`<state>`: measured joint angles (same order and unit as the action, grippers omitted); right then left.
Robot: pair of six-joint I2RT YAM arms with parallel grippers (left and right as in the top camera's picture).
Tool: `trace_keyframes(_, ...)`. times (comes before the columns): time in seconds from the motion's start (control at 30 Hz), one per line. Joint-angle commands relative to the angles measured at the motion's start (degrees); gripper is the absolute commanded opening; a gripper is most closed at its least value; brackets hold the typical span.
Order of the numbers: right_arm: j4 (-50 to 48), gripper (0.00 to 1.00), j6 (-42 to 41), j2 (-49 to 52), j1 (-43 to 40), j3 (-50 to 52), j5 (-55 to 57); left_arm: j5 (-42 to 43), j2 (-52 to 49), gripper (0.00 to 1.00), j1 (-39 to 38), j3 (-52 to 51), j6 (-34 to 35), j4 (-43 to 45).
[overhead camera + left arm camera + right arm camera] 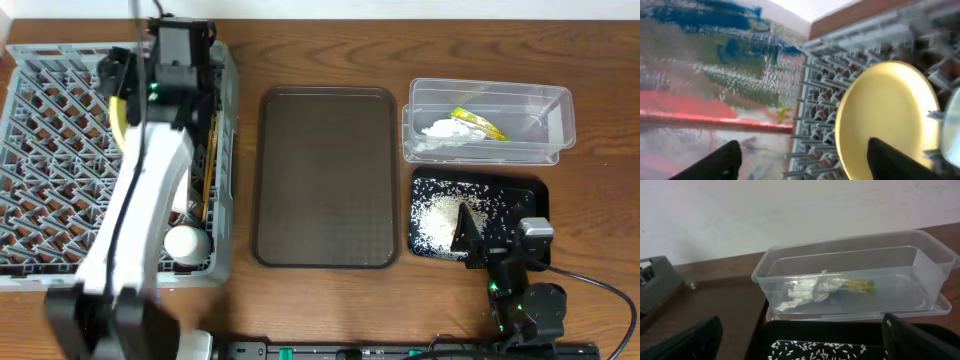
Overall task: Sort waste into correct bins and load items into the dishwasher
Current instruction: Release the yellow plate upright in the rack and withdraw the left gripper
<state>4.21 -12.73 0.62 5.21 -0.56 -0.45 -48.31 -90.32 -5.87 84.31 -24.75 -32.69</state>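
The grey dish rack (40,130) stands at the left. The yellow plate (885,115) stands on edge among its prongs, and its rim shows in the overhead view (118,118). My left gripper (804,146) is open above the rack's far side (112,78), one finger in front of the plate. A pale blue bowl's edge (952,125) shows beside the plate. The chopsticks (207,165) and a white round dish (187,243) lie in the rack. The clear tub (555,110) holds the tissue (807,292) and wrapper (857,284). My right gripper (801,322) is open over the black tray (535,195) of rice (438,220).
The large brown serving tray (327,175) lies between the rack and the two bins. The rack's wall borders the left arm. The right arm's base sits at the front table edge, below the black tray.
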Motion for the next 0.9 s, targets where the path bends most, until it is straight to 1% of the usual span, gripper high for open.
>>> trace_keyframes(0.0,0.02,0.99,0.81,-0.24,-0.26,0.24,0.2,8.09,9.62,0.83,-2.19,0.13,12.5,-4.9)
trace_keyframes(0.1,0.02,0.99,0.81,-0.24,-0.26,0.24,0.2,17.07,17.0,0.87,-5.25,0.13,19.56,-12.39)
trace_keyframes(0.2,0.04,0.99,0.81,-0.24,-0.28,0.24,0.2,26.56,23.74,0.88,-7.98,0.13,23.28,-20.11)
trace_keyframes(0.3,0.04,0.99,0.81,-0.24,-0.28,0.24,0.2,37.59,29.49,0.89,-10.14,0.13,23.58,-26.43)
trace_keyframes(0.43,0.02,0.99,0.81,-0.24,-0.26,0.24,0.2,50.38,34.88,0.91,-11.56,0.13,23.56,-31.26)
trace_keyframes(0.47,0.04,0.99,0.81,-0.24,-0.28,0.24,0.2,51.82,35.89,0.91,-11.58,0.13,23.56,-31.95)
trace_keyframes(0.6,0.04,0.99,0.81,-0.24,-0.26,0.24,0.2,51.84,39.58,0.92,-11.58,0.13,23.37,-36.37)
trace_keyframes(0.67,0.04,0.99,0.81,-0.24,-0.28,0.24,0.2,53.33,41.4,0.93,-11.58,0.13,24.28,-38.73)
trace_keyframes(0.77,0.04,0.99,0.81,-0.24,-0.26,0.24,0.2,53.51,43.95,0.93,-11.58,0.13,25.35,-38.14)
trace_keyframes(0.87,0.04,0.99,0.81,-0.24,-0.26,0.24,0.2,53.22,46.27,0.93,-11.58,-0.59,25.7,-34.27)
